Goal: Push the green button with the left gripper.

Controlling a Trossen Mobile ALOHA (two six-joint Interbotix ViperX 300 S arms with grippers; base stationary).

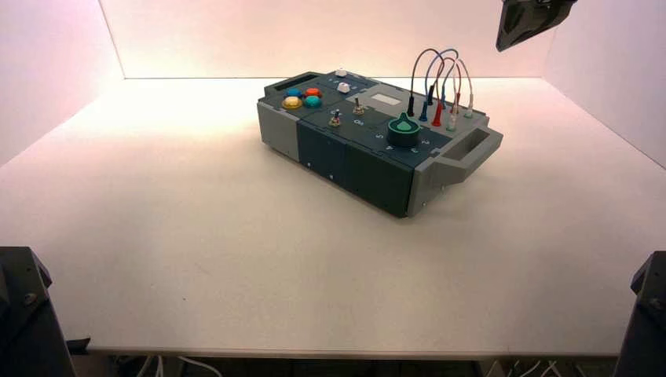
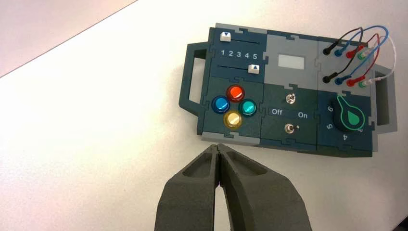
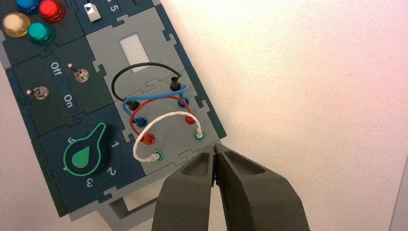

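Closest to its camera is the left gripper (image 2: pixel 218 153), seen in the left wrist view. It is closed tight, with its two fingertips together and nothing held between them. It is up above the worktop (image 1: pixel 196 236), apart from the box (image 1: pixel 357 169). In that view its tip shows just off the box's long near side, by the yellow button (image 2: pixel 233 119).

The green button (image 2: pixel 248 107) is on top of the box, close to its left end. It sits in a little bunch, between the red button (image 2: pixel 235 93) and the yellow one, and across from the blue button (image 2: pixel 221 104). The gripper is not touching it.

The box stands turned a bit, nearer the worktop's far edge than its near edge. Past the bunch are two white sliders. The slider by the far side (image 2: pixel 225 37) is at 1, and the slider closer to the buttons (image 2: pixel 253 69) is at 5. Two small metal switches (image 2: pixel 290 98) (image 2: pixel 289 128) are in the middle, and a big green knob (image 2: pixel 349 115) is near the right end. Black, blue, red and white wires (image 1: pixel 440 67) loop up behind the knob.

The right gripper (image 3: pixel 215 153) waits by the box's far right corner, shut with nothing in it.
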